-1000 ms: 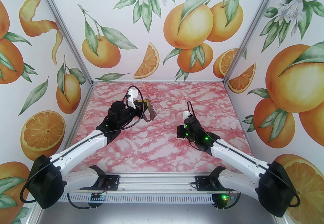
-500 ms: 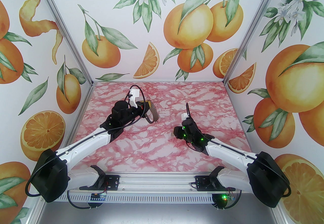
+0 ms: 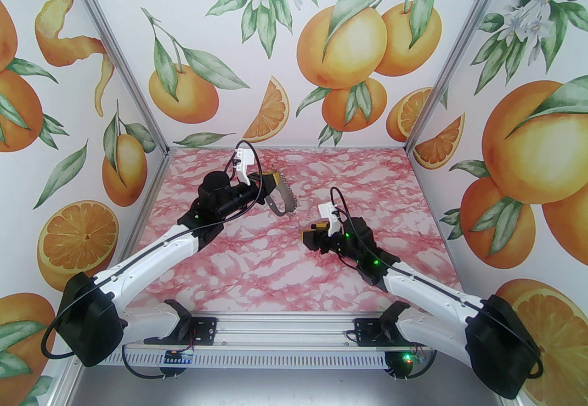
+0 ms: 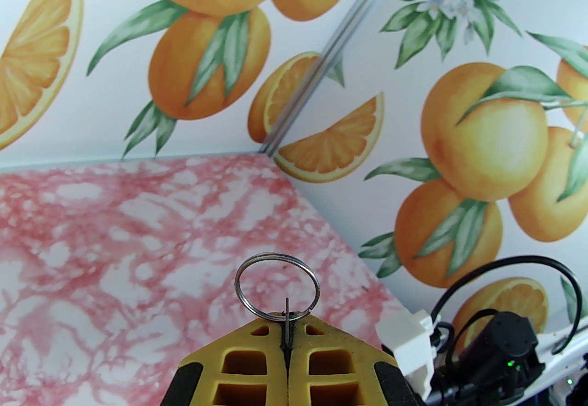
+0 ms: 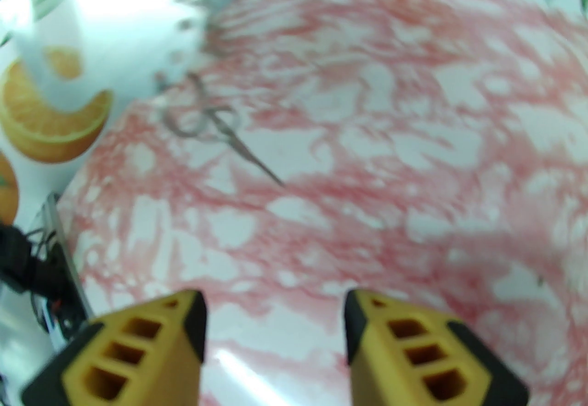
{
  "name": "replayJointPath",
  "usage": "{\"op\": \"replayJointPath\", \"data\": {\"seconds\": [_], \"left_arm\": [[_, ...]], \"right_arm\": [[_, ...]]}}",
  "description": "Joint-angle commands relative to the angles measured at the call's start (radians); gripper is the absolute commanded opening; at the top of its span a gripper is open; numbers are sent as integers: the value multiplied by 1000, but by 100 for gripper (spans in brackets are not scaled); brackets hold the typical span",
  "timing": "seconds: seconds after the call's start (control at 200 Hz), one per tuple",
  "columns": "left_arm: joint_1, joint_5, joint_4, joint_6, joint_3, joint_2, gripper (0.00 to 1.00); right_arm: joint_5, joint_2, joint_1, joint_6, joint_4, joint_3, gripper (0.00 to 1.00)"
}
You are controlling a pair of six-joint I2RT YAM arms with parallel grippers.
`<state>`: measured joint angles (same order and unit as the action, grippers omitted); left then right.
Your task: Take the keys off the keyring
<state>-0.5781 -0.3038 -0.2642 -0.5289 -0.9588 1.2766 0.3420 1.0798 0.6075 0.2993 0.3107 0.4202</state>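
Across the pink and white table point(image 3: 285, 275), most of the top is seen bare. It is shut in by orange-printed walls point(image 3: 294, 50) on the left, far and right sides, and a metal rail point(image 3: 285, 335) is set along the near edge. The left arm point(image 3: 151, 252) is stretched toward the far left part, and the right arm point(image 3: 427, 289) is bent toward the middle. A wide strip of bare table is seen between the two grippers, and more is seen by the rail and by the right wall.

The left gripper point(image 3: 272, 177) is pressed tight on the keyring point(image 3: 279, 202), with its yellow fingers point(image 4: 330, 363) closed together. This dark loop is held out past the fingertips, toward the middle of the table and apart from the walls. Whether the table is touched by it cannot be told.

The right gripper point(image 3: 313, 232) is held wide apart, and bare table is seen between its fingers point(image 5: 183, 330).

A row of small rings point(image 3: 290, 200) is seen along the loop's outer edge. A thin silver ring point(image 4: 275, 256) is seen sticking out from the closed left fingers.
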Motion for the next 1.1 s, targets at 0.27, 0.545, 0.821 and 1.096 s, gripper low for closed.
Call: {"op": "replayJointPath", "data": {"seconds": [0.27,0.545,0.821,1.096], "left_arm": [[-1,-97,84,-17,-152,-55,0],[-23,-116,99,-13,-206,-56,0],[-54,-117,118,9,-250,-60,0],[-63,-98,135,23,-257,-83,0]], "right_arm": [[63,-20,8,-270,408,-83,57],[138,54,16,-296,490,-44,57],[188,81,24,-246,550,-29,53],[175,37,23,-177,582,-46,48]]}}
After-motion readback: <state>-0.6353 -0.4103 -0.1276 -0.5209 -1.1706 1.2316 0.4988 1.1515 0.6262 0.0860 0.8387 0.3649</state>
